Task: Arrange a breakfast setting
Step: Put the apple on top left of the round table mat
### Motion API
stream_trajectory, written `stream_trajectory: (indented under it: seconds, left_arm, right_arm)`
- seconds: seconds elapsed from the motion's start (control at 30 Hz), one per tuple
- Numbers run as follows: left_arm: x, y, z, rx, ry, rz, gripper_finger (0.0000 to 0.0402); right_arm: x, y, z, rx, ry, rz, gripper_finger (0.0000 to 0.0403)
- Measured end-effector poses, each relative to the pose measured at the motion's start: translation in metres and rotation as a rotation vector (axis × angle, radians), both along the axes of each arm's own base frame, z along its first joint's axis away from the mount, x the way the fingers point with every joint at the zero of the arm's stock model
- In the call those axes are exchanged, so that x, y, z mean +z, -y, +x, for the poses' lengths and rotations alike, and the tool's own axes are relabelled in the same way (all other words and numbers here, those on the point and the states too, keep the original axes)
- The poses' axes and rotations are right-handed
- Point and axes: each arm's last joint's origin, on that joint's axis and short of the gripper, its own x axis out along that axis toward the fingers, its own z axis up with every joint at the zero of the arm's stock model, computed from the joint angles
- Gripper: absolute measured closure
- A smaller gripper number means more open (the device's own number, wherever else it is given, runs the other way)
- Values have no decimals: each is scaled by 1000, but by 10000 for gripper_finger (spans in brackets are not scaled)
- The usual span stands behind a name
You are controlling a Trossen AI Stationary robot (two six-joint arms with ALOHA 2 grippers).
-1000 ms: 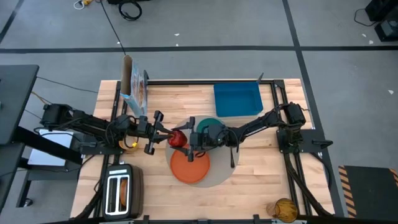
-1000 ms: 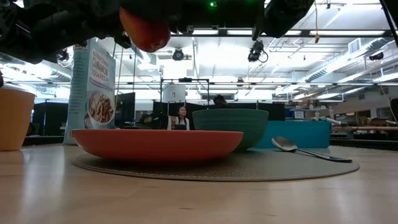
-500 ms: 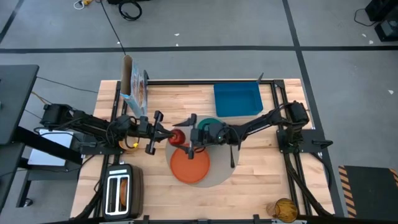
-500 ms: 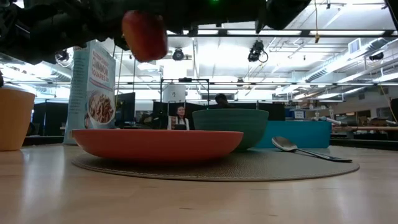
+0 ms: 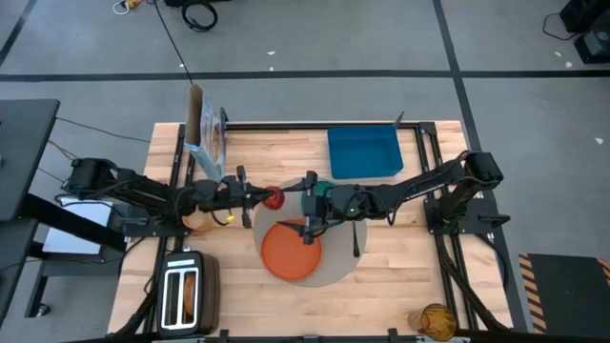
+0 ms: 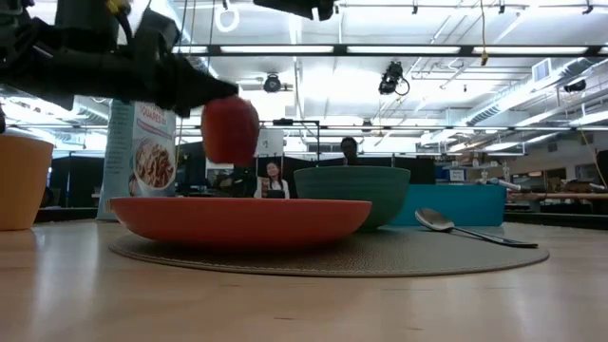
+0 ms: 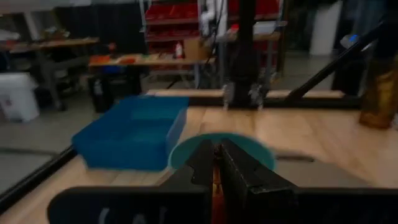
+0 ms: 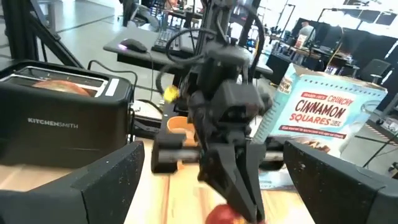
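Clamped tight on the red apple (image 5: 274, 198) between the fingers of the left gripper (image 5: 264, 198), aloft above the far-left edge of the large round mat (image 5: 339, 270), just beyond the rim of the orange plate (image 5: 289, 252) and beside the teal bowl (image 5: 329, 190); in the low view, hanging clear above the plate's far side with open air beneath. Facing it from the other side, the right gripper (image 5: 309, 203), spread wide and holding nothing, poised over the plate and bowl close to the apple. Looks like the apple-placing step, the fruit freshly handed to the left arm and not yet set down. Already laid on the mat: plate, bowl and the metal spoon (image 5: 357, 239) along the right side. Off the mat: the small orange-filled cup (image 5: 198, 219) under the left arm and the toast slice (image 5: 190, 292) in the black toaster (image 5: 188, 296) at the near-left corner. Next, probably: lowering the apple gently onto a free spot in the setting, releasing only once resting, and keeping clear of the right gripper close by
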Motion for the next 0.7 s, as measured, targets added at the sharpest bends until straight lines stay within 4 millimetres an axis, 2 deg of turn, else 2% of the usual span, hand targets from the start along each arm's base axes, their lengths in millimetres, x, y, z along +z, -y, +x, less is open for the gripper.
stream_trajectory:
  seconds: [0.37, 0.7]
  left_arm:
    - [-26, -2, 14, 74, -13, -7, 379]
    - [-42, -14, 20, 136, -7, -27, 379]
  right_arm:
    - [1, 1, -1, -15, 5, 21, 7]
    - [1, 1, -1, -19, 7, 57, 4]
